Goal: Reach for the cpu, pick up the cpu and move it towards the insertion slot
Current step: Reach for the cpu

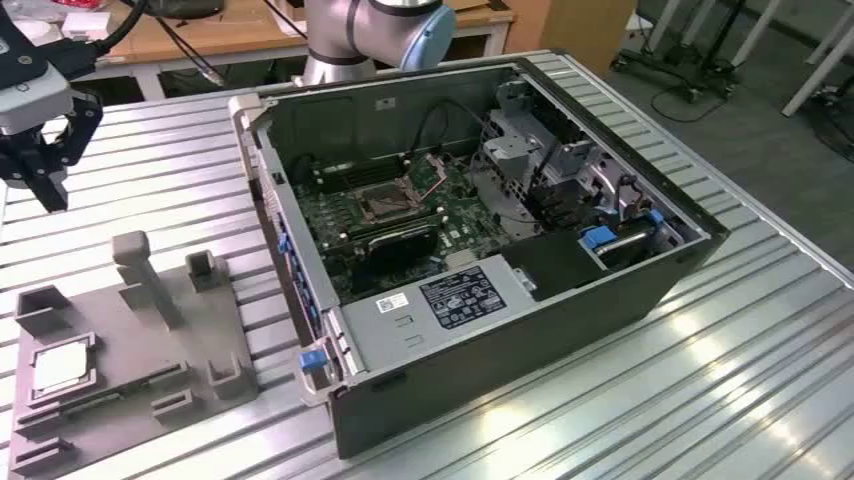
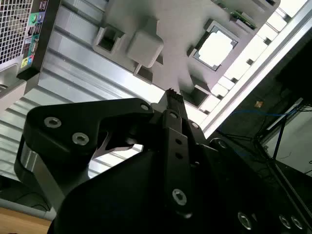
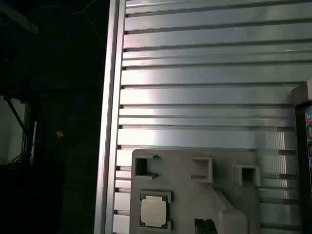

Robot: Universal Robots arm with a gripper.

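In the square recess of the grey tray [image 1: 134, 350], at the exterior view's lower left, the cpu [image 1: 60, 368] lies flat with its pale face up; both wrist views show it seated there [image 2: 214, 47] [image 3: 153, 210].

Risks, judged from this layout:
1. The cpu sits low in the recess with little edge exposed, so a shallow or off-centre grip may slip or tilt it.
2. An upright post [image 1: 134, 265] stands near the recess and a descent may strike it.
3. The case wall [image 1: 274, 230] stands between the tray and the insertion slot [image 1: 384, 203].

The hand [image 1: 51, 175] hangs above the bench [image 1: 160, 170], well apart from the cpu, holding and touching nothing. Its fingers are pressed together.
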